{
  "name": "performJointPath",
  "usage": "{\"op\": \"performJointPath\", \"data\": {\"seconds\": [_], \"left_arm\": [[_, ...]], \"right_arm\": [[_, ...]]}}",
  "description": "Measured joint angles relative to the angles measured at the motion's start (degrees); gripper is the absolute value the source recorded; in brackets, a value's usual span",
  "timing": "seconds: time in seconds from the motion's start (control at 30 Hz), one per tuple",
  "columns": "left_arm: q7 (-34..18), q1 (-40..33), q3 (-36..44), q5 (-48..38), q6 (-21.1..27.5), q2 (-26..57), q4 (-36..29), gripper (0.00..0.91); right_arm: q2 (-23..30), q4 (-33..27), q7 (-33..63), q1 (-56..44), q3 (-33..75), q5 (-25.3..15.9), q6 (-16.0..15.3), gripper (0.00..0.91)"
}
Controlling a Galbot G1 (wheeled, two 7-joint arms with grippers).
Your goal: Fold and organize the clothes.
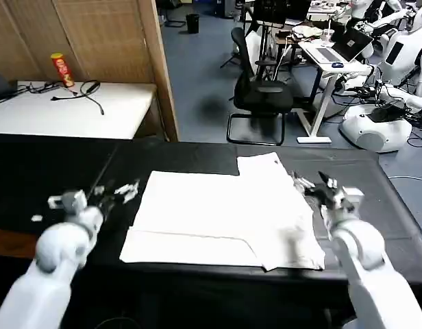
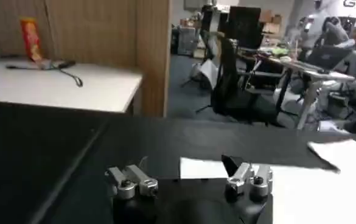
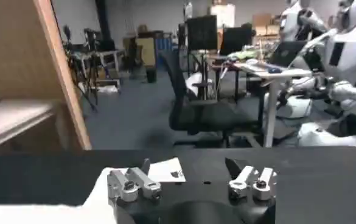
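Observation:
The clothes are one white T-shirt (image 1: 225,212), lying flat and partly folded on the middle of the black table (image 1: 53,171), with a sleeve sticking out at the far right. My left gripper (image 1: 122,190) hovers open just off the shirt's left edge. In the left wrist view the left gripper (image 2: 187,167) has wide-apart fingers with nothing between them, and the shirt (image 2: 311,182) lies just ahead. My right gripper (image 1: 312,181) stands open at the shirt's right edge. In the right wrist view the right gripper (image 3: 187,167) is empty, with a corner of the shirt (image 3: 165,171) just beyond its fingers.
A white table (image 1: 67,110) at the back left carries a red can (image 1: 61,69) and a black cable (image 1: 88,92). A wooden partition (image 1: 153,62) stands behind. An office chair (image 1: 259,96), desks and other robots (image 1: 382,123) fill the room beyond the black table.

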Motion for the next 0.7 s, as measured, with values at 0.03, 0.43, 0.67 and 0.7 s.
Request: {"op": "performJointPath", "data": {"seconds": [0.03,0.43,0.67,0.7], "left_arm": [[0.4,-2.2,1.1,0.2,0.1,-0.2,2.5,0.878],[5.3,-18.7,10.3,6.5,1.6,-5.5,26.0,0.878],[5.7,-19.6,11.3,6.4,2.5,-6.4,28.9,0.878],[5.9,-19.7,11.3,6.4,2.6,-6.5,29.2,0.878]], "right_arm": [[0.3,-2.3,-0.5,1.8,-0.8,-0.1,-0.4,0.878],[3.9,-24.1,-3.4,15.1,-6.5,-3.0,-1.0,0.878],[5.1,-29.3,-5.2,16.8,-7.2,-3.4,-1.2,0.878],[5.3,-29.5,-5.3,16.8,-7.2,-3.6,-1.2,0.878]]}}
